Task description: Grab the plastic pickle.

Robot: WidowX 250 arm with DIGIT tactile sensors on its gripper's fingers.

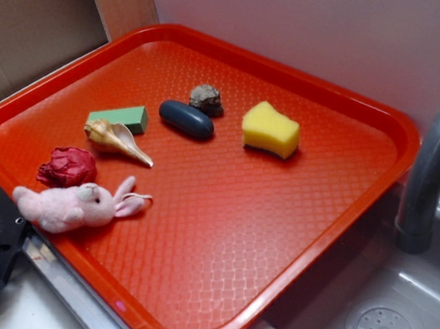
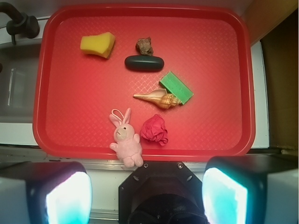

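Observation:
The plastic pickle [image 1: 186,119] [image 2: 144,63] is a smooth dark blue-green oblong lying flat on the red tray [image 1: 295,73] [image 2: 140,9], a little past its middle. My gripper [image 2: 145,190] shows only in the wrist view. It hangs high above the tray's near edge, well short of the pickle. Its two fingers [image 2: 67,193] stand wide apart, open, with nothing between them. In the exterior view the gripper is out of sight.
A brown rock [image 2: 145,45] almost touches the pickle on its far side. Also on the tray are a yellow sponge [image 2: 97,44], a green block [image 2: 176,87], a shell [image 2: 158,99], a red crumpled lump [image 2: 154,129] and a pink bunny [image 2: 125,138]. Beside the tray stands a faucet [image 1: 437,159].

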